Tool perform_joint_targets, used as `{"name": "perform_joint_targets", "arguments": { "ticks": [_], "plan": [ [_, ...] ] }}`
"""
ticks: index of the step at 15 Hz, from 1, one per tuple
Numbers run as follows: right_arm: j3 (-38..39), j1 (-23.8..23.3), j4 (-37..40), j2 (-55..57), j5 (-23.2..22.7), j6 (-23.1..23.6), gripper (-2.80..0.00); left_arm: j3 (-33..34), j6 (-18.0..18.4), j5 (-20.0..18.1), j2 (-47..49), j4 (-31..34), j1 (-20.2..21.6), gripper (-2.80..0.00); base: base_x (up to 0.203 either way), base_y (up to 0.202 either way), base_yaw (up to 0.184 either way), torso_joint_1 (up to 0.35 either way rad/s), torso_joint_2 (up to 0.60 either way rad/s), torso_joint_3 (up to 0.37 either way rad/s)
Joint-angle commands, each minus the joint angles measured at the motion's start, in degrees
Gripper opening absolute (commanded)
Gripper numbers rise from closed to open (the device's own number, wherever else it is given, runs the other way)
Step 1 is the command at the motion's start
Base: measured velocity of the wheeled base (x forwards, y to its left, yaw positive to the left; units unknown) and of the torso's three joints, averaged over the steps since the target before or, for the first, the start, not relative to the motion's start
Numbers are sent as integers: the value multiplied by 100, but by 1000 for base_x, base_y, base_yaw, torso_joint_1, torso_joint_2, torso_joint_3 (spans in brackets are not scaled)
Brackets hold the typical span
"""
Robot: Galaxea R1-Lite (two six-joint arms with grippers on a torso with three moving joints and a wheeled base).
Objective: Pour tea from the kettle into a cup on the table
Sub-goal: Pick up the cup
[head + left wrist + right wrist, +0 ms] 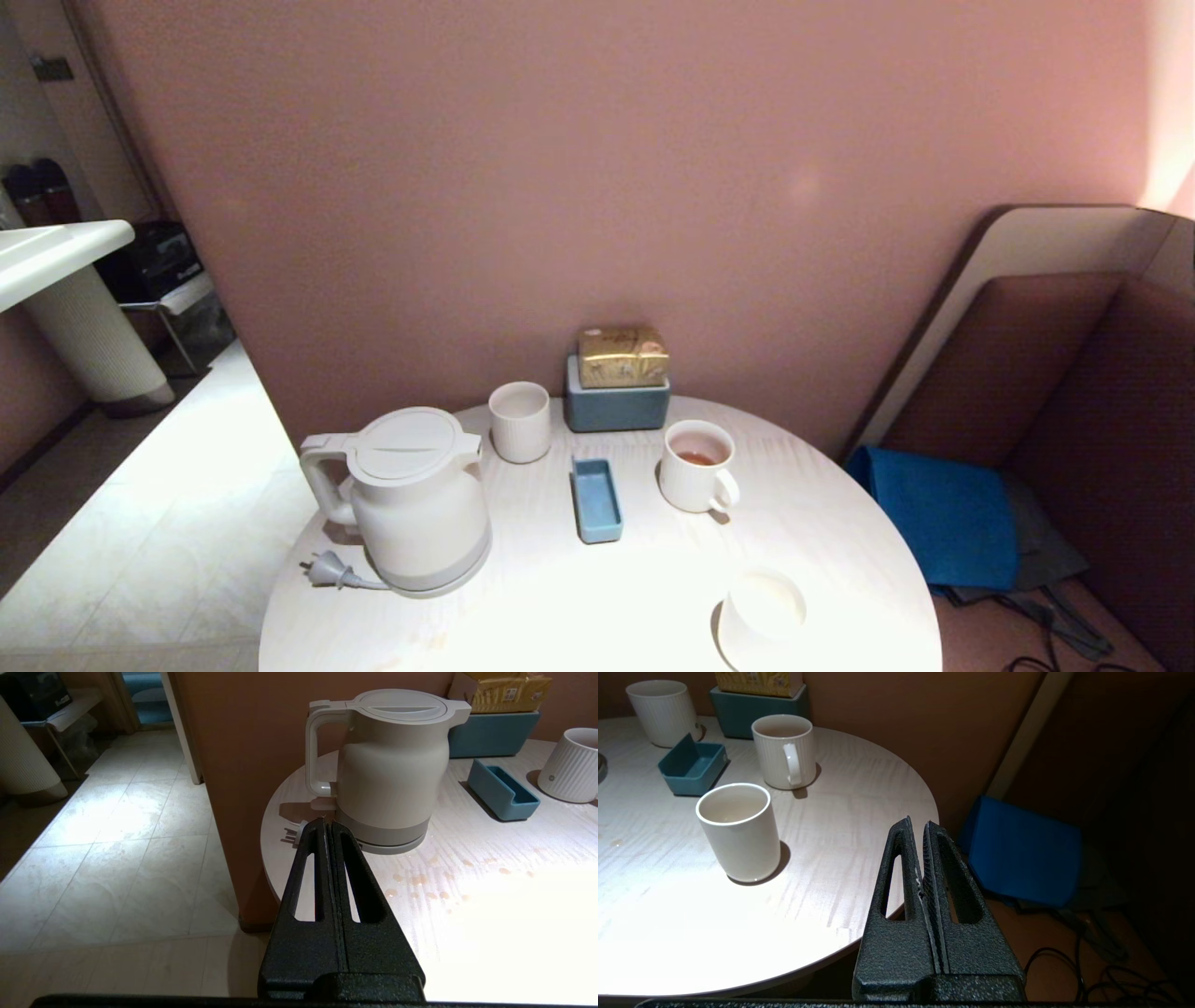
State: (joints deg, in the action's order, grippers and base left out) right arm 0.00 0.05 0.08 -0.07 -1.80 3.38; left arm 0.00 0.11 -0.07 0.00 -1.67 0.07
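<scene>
The cream-white kettle (415, 499) stands on its grey base at the left of the round table (597, 597), with its plug (322, 567) lying loose beside it. The ribbed cup (697, 467) with a loop handle stands right of centre and holds a little reddish tea (698, 457). Neither gripper shows in the head view. In the left wrist view my left gripper (328, 823) is shut and empty, hanging off the table's edge a short way before the kettle (392, 765). My right gripper (917, 823) is shut and empty at the table's right edge, well short of the cup (784, 751).
A handleless ribbed cup (520, 422) stands behind the kettle. A small blue tray (596, 499) lies mid-table, and a blue box with a golden packet (616, 392) stands by the wall. A smooth white cup (766, 616) is near the front. Droplets (439, 877) spot the tabletop. A blue bag (1022, 854) lies on the seat.
</scene>
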Motion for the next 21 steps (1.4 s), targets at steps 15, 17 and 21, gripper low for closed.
{"name": "perform_joint_targets", "arguments": {
  "ticks": [15, 17, 21],
  "plan": [
    [0, 4, 9, 7, 5, -13, -280, 0, 7, -1, 9, -9, 1, -280, 0, 0, 0, 0, 0, 0],
    [0, 4, 9, 7, 5, -22, -280, 0, 7, -1, 9, -9, 1, -280, 0, 0, 0, 0, 0, 0],
    [0, 4, 9, 7, 3, -44, -280, 0, 7, -1, 9, -2, 1, -280, 0, 0, 0, -172, 399, 221]
  ]
}}
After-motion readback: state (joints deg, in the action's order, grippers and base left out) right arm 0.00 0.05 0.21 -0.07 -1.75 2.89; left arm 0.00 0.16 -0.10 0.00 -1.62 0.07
